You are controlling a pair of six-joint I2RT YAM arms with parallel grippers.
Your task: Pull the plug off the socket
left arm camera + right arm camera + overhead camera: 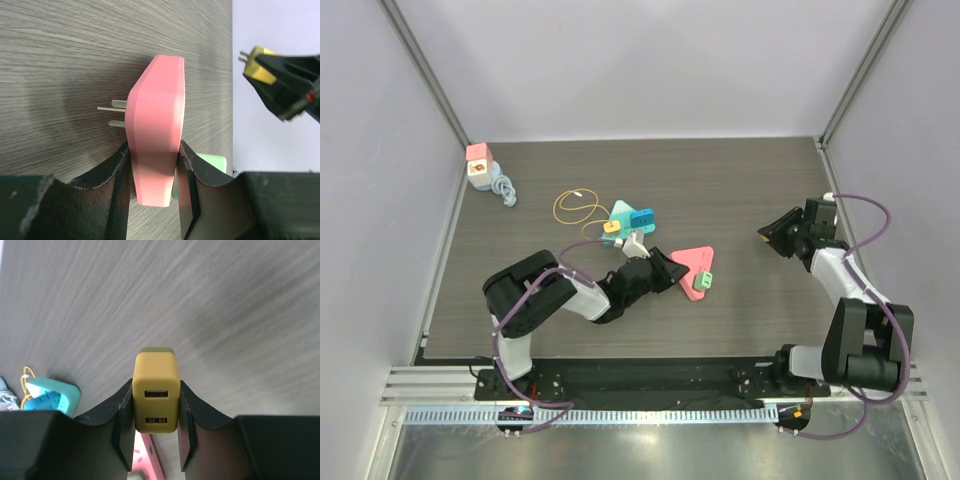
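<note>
The pink triangular socket (693, 263) lies mid-table with a green plug (703, 282) in it. My left gripper (670, 270) is shut on the socket's near edge. In the left wrist view the fingers clamp the pink socket (157, 125), its three metal prongs point left, and the green plug (214, 162) shows behind the right finger. My right gripper (767, 236) is off to the socket's right, apart from it. It is shut on a yellow USB plug (155, 390), which also shows in the left wrist view (257, 65).
A teal triangular socket (632, 218) with an orange plug (611, 227) and a yellow cable loop (578, 206) lies left of the pink one. A pink-and-white adapter (479, 165) with a pale blue cable (504, 189) sits at the far left corner. Walls enclose the table.
</note>
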